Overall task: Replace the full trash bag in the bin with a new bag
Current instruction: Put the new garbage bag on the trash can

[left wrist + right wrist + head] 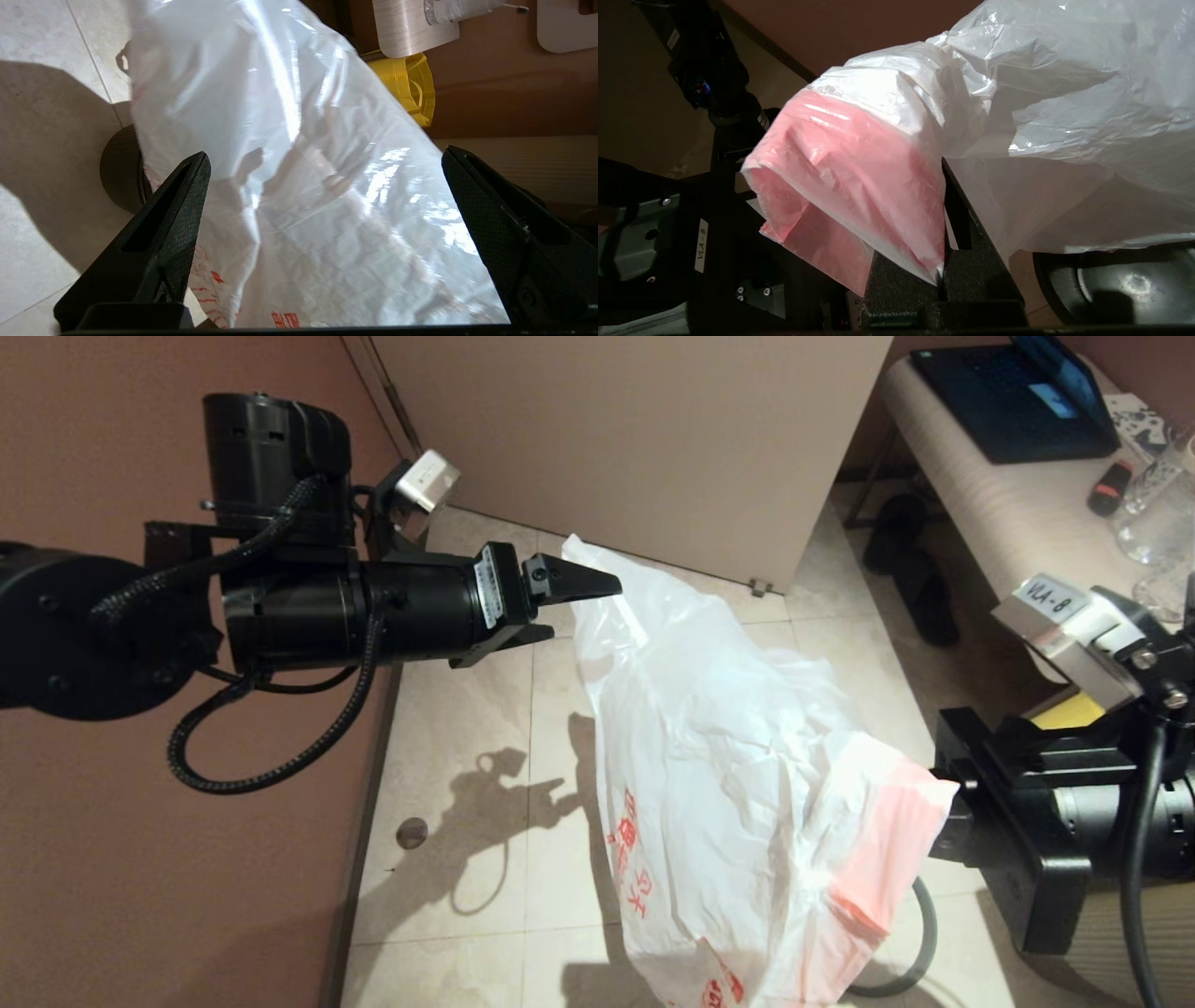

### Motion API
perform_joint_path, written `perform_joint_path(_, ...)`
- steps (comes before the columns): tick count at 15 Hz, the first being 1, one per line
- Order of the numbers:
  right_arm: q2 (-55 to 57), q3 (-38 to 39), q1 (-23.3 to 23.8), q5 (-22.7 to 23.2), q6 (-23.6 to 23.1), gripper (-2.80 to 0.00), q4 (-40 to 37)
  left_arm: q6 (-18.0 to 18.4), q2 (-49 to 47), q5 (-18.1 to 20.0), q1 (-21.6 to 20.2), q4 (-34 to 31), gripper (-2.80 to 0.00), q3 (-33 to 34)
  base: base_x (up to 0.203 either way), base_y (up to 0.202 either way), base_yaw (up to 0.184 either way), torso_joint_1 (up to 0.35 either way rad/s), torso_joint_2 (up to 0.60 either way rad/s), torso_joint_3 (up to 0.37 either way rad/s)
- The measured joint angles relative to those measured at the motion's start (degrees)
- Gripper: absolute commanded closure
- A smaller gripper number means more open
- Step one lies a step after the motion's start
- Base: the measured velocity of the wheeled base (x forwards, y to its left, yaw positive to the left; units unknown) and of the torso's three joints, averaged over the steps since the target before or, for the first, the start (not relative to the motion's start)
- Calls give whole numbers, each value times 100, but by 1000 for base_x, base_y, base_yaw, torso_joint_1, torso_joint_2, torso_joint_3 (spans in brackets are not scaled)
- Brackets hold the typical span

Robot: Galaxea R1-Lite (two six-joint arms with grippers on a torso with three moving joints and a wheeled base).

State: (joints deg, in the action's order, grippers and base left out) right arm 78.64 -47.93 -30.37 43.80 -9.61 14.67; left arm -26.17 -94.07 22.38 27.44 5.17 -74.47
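The new bag (738,747), thin white plastic with red characters and a pink band (859,177), hangs stretched in the air over the bin. My right gripper (943,196) is shut on the pink band, and in the head view it sits at the bag's right edge (943,803). Up at the bag's far upper corner my left gripper (560,611) stands open, with the white film spread between its wide-apart fingers (325,154) but not pinched. Only parts of the black bin show below the bag: (924,933), (1115,280), (121,172). The full trash bag is out of view.
A brown wall (187,859) runs along the left, and a pale cabinet (653,429) stands behind. At the right are a table (990,495) with a laptop and glasses, dark slippers (920,579) on the tiled floor, and a yellow tote (411,84).
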Motion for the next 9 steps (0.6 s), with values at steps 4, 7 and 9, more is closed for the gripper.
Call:
perform_joint_path(4, 287, 145, 928, 419, 149, 0, 120, 91, -243, -44, -64, 169, -280, -5, 0, 0, 0, 0, 0, 0)
perform_joint_path(7, 553, -173, 1522, 695, 158, 0, 68, 210, -645, -514, -84, 411, -189, -8, 0, 0, 0, 0, 0, 0)
perform_joint_path(9, 701, -367, 1624, 705, 132, 0, -66, 200, -903, -765, -128, 425, 0, -143, 0, 0, 0, 0, 0, 0)
